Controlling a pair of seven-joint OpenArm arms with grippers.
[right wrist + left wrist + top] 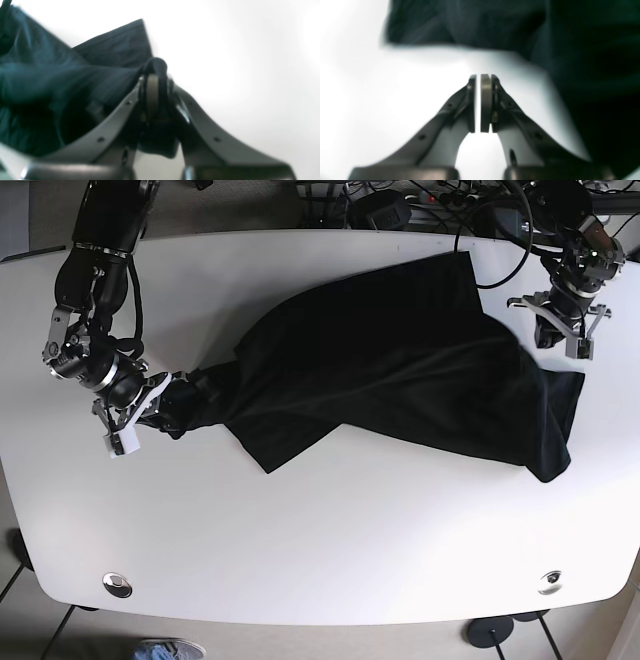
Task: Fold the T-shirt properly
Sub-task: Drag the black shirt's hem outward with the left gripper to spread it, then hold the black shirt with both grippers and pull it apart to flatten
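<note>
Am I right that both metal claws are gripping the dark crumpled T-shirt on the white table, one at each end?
Not quite. Only the right gripper is pinching the dark crumpled T-shirt, as the right wrist view shows. In the left wrist view the left gripper has its jaws nearly together with nothing between them, over the bare white table beside the cloth.
</note>
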